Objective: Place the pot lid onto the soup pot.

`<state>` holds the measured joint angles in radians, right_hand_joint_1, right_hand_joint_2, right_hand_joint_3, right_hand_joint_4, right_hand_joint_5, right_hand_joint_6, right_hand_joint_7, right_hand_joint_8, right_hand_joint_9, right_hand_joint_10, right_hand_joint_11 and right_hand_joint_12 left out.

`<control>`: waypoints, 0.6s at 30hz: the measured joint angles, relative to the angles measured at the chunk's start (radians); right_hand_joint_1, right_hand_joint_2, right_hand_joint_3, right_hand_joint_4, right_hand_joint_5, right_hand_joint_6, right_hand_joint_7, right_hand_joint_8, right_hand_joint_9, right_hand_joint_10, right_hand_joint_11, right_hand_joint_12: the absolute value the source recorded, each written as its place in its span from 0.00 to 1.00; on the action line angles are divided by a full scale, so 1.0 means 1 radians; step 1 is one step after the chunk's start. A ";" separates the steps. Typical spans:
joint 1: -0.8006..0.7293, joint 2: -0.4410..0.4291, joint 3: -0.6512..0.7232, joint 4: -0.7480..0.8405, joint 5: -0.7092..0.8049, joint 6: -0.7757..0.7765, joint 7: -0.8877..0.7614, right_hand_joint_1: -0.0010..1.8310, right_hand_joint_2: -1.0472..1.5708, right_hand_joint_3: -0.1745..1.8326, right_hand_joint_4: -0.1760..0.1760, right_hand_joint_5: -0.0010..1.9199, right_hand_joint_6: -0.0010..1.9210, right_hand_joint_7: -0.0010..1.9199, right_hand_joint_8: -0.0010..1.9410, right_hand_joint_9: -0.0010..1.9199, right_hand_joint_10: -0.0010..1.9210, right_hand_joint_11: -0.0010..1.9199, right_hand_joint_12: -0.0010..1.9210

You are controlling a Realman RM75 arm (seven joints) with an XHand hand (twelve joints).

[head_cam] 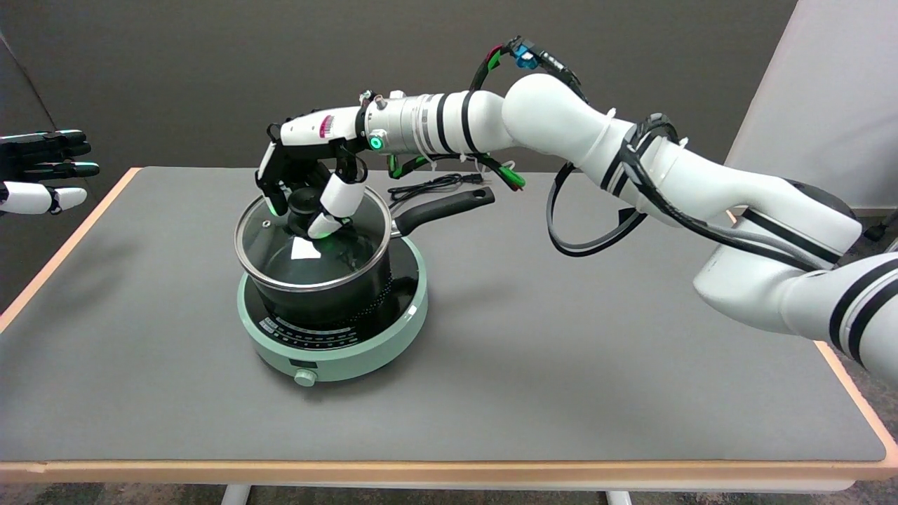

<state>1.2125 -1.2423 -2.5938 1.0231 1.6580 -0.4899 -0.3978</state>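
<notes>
A black soup pot (pixel 344 298) with a long black handle (pixel 442 208) stands on a round pale-green cooktop (pixel 365 347) at the table's left middle. A glass pot lid (pixel 316 259) with a metal rim lies on the pot's mouth, roughly level. My right hand (pixel 309 186) reaches over it from the right, fingers curled down around the lid's black knob (pixel 303 203), thumb on the near side and the other fingers on the far side. The knob is partly hidden by the fingers.
The grey table (pixel 561 365) has a wooden edge. A black power cord (pixel 435 186) lies behind the pot handle. The idle left hand (pixel 42 172) hangs in the air at the upper left. A loose cable loop (pixel 596 224) dangles under my right arm.
</notes>
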 measured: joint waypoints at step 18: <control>0.000 0.003 0.000 -0.003 -0.001 0.000 -0.002 0.57 0.68 0.55 1.00 0.39 0.38 0.47 0.33 0.40 0.69 0.24 0.93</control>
<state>1.2123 -1.2389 -2.5933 1.0206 1.6569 -0.4899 -0.3993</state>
